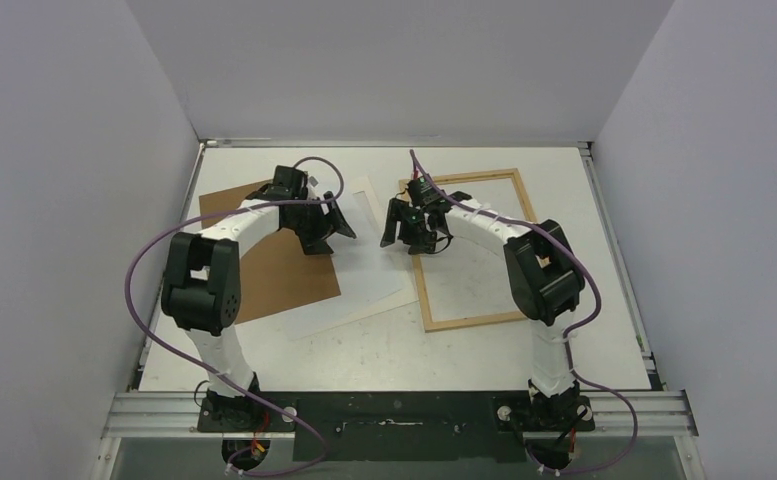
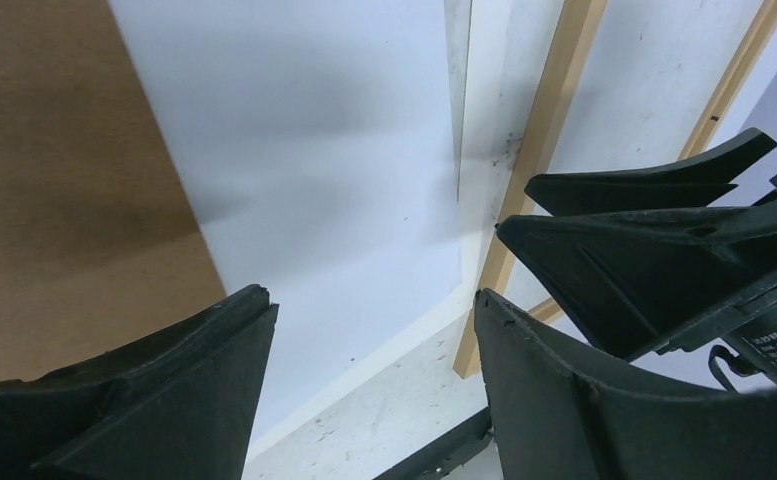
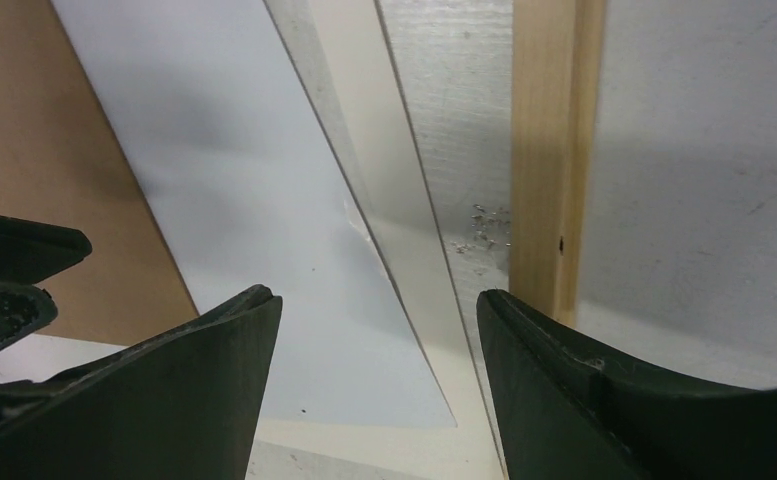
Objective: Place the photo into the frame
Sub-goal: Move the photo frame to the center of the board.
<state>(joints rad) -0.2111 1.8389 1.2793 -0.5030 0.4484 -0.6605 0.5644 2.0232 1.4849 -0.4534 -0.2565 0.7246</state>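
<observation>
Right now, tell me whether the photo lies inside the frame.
No: the photo lies white side up outside the frame, to its left in the top view, next to the brown panel.

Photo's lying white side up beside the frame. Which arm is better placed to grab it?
Right, probably. The right hand hangs open over the photo at its edge nearest the frame, so it could lift that edge across. The left hand, also open, hovers farther off, near the brown board.
</observation>
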